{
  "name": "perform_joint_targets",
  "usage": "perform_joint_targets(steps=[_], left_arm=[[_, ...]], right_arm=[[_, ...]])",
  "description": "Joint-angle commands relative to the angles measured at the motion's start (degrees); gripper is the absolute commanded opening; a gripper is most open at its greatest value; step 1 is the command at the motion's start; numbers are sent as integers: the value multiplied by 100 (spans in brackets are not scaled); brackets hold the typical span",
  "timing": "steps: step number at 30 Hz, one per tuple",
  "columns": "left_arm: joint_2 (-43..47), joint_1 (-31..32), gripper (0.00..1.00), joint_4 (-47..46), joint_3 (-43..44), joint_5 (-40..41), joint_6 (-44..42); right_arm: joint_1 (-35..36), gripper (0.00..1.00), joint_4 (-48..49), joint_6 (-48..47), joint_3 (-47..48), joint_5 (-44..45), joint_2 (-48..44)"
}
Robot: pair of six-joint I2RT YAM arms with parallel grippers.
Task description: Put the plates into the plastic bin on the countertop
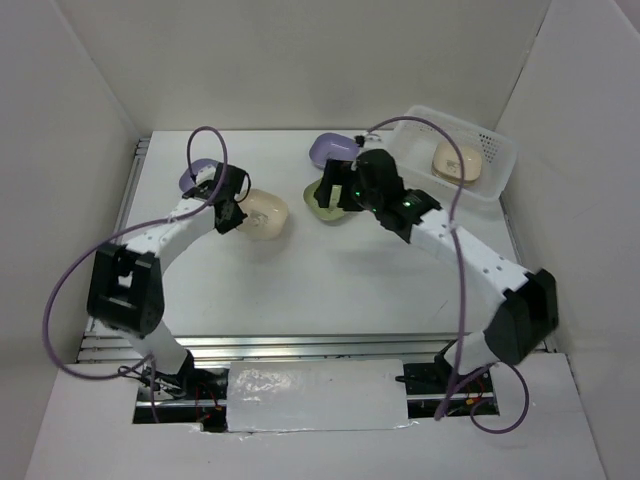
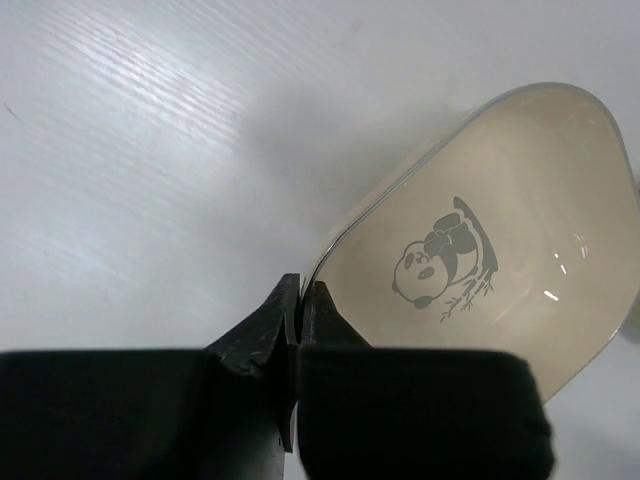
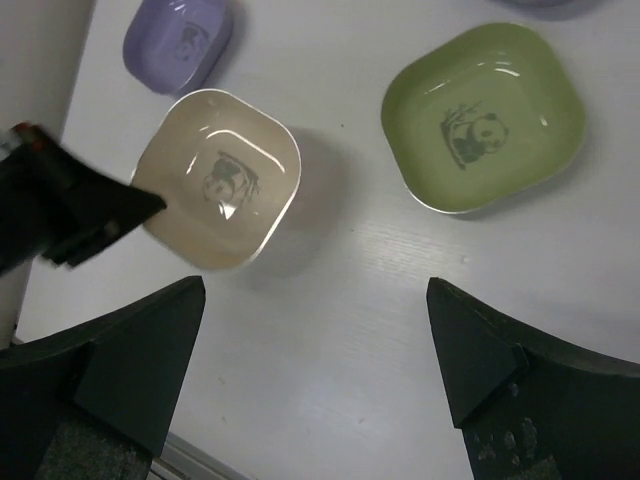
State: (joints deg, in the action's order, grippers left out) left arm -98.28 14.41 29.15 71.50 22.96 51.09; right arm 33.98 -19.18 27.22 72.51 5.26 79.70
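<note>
Five plates were in view: two purple plates (image 3: 178, 40), two cream plates (image 3: 220, 180) and one green plate (image 3: 483, 115). There was one plastic bin (image 1: 492, 143), at upper right.

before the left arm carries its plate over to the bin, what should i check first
1. Left gripper hold on the cream plate: ok, jaws shut on its rim.
2. Cream plate clear of the countertop: cannot tell; its shadow in the right wrist view hints at a lift.
3. Room in the plastic bin: ok, only one other cream plate inside, with bare floor beside it.
4. Path to the bin: probably not ok, the right arm lies between, with the right gripper above the green plate.
5. Right gripper free: ok, open and empty.
</note>
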Motion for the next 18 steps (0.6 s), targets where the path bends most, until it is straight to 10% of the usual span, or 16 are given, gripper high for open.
perform_joint_targets(steps=[1, 7, 9, 12, 14, 16, 18], left_arm=[[1151, 517, 0, 108, -215, 244, 190], [2084, 1151, 0, 170, -339, 366, 296], [2268, 1239, 0, 135, -348, 376, 314], [2436, 1274, 0, 13, -409, 297, 261], [2532, 1283, 4, -128, -436, 104, 165], [2620, 1335, 93, -85, -462, 208, 156], [2822, 1327, 99, 20, -471, 358, 208]], right_arm=[[327, 100, 178, 564, 744, 176, 966], [496, 94, 54, 1644, 1082, 143, 2269], [514, 72, 318, 1847, 897, -86, 2287], [531, 6, 731, 2155, 388, -271, 2068], [479, 0, 714, 2296, 237, -122, 1848], [339, 0, 417, 2244, 325, 150, 1699], [-161, 0, 65, 1928, 527, 343, 1584]])
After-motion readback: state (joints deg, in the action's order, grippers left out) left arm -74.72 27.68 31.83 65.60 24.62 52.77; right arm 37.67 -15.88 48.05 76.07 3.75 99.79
